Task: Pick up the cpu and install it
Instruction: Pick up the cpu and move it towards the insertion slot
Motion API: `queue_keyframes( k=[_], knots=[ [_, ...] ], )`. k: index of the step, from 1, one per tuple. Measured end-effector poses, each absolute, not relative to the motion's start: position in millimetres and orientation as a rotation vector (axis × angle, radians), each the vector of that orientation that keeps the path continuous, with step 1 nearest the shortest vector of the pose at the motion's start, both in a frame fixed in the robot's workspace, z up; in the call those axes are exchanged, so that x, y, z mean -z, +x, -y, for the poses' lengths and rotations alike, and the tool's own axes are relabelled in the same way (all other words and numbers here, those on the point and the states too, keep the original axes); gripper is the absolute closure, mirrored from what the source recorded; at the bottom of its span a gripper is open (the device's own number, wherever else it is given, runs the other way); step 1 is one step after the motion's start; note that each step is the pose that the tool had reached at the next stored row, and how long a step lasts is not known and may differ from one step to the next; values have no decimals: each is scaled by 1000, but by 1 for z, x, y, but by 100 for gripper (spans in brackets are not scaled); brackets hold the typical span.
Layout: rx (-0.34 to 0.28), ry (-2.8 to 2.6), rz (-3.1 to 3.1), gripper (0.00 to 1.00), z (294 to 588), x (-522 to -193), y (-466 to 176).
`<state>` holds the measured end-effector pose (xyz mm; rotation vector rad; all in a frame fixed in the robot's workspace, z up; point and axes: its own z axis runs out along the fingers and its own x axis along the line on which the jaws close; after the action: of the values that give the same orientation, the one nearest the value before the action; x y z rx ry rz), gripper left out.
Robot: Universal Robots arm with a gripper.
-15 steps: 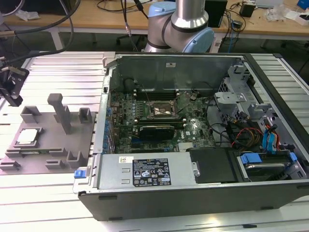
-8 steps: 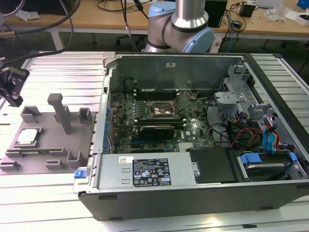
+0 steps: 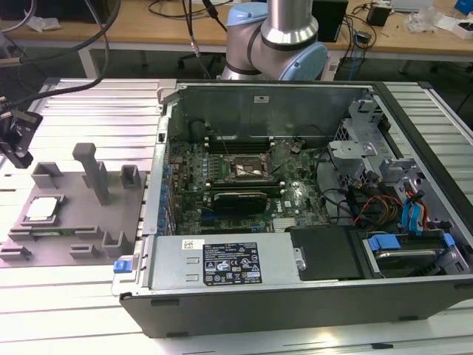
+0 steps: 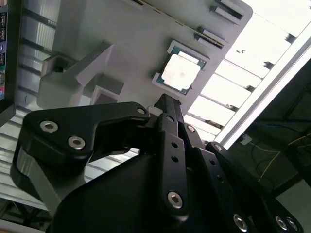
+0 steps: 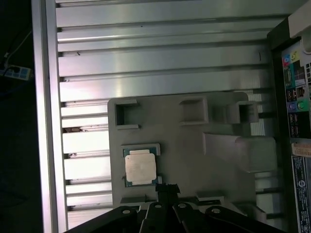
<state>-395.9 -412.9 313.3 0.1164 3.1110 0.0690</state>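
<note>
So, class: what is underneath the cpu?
The cpu sits in a framed pocket of the grey fixture plate, which lies on the slatted metal table. The pocket floor beneath the chip is covered, so it cannot be seen.

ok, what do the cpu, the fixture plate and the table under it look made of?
cpu: metal lid, pale satin silver, glare-bright in both wrist views; the greenish edge suggests circuit board.
fixture plate: matte grey with no glints, likely plastic, perhaps printed.
table: ribbed brushed slats with streaky reflections, probably aluminium extrusion.
</note>
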Motion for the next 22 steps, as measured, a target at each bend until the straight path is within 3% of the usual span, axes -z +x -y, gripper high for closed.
queue_keyframes(
  k=[22],
  knots=[
    [-69,116,-3111,89,416,-269,-410]
  ],
)
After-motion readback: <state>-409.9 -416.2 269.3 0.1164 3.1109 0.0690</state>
